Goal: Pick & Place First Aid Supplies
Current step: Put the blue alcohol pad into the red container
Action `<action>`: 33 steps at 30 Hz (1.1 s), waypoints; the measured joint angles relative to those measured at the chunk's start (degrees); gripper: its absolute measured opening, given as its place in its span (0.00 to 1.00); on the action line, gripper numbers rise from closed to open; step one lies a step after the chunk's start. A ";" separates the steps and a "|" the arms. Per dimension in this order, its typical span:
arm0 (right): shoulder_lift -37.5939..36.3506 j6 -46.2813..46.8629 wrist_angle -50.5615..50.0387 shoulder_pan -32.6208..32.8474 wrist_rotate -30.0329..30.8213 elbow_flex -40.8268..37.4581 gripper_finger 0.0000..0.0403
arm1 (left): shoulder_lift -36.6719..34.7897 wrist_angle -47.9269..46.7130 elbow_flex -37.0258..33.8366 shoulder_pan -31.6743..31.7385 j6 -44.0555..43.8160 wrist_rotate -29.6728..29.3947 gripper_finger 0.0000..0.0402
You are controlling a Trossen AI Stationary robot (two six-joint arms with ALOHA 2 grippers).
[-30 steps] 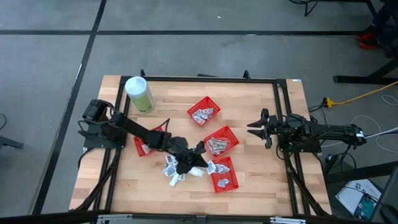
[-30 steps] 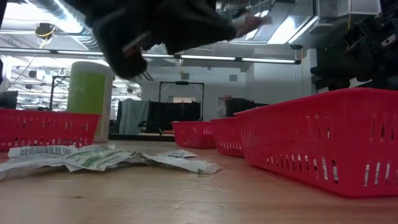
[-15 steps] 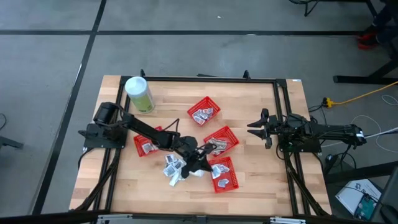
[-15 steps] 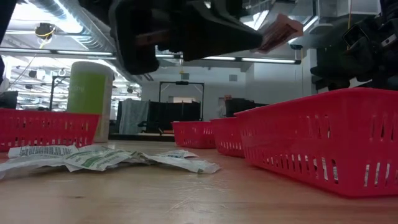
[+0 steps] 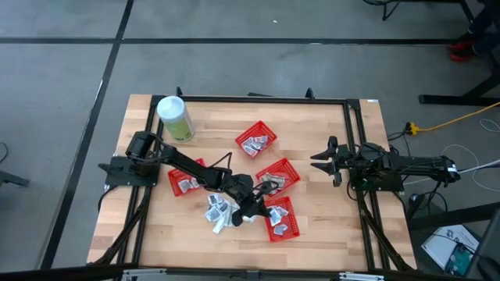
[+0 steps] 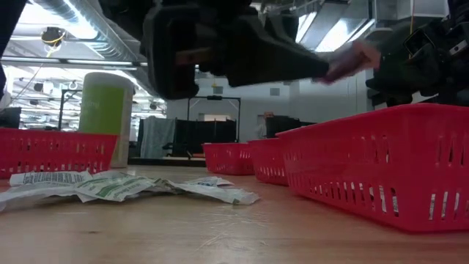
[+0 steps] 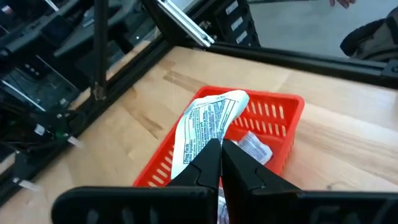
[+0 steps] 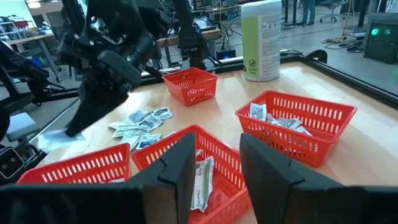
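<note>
Over the near middle of the bench [image 5: 312, 234], from above, the left gripper [image 5: 254, 204] hangs beside the nearest red basket [image 5: 283, 221], its jaws clamped on a packet; loose packets [image 5: 219, 212] lie just to its left. The right gripper [image 5: 322, 161] waits at the right side, its jaws apart and holding nothing.

At bench level, the left arm crosses above the basket wall [image 6: 381, 161], while the spare packets [image 6: 110, 187] rest flat on the wood.

From the left wrist, the held packet [image 7: 205, 127] sits over the basket [image 7: 273, 112]. This looks like the placing step; the next move calls for opening over the basket. The packet carries black print, too small to read.

From the right wrist, the canister [image 8: 261, 38] has a printed label, also unreadable.
</note>
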 joint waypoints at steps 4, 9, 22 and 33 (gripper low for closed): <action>0.00 0.00 0.00 0.00 0.00 0.00 0.31 | 0.12 -0.08 -0.04 -0.07 -0.36 0.00 0.00; 0.00 0.00 0.00 -0.01 0.00 0.00 0.31 | 0.11 0.07 -0.04 -0.07 -0.35 -0.02 0.02; -0.01 0.00 0.00 0.01 0.00 0.00 0.31 | 0.11 0.03 -0.04 -0.04 -0.35 -0.02 0.02; -0.02 0.00 0.00 0.00 0.00 0.00 0.31 | 0.11 0.02 -0.04 0.07 -0.35 -0.04 0.03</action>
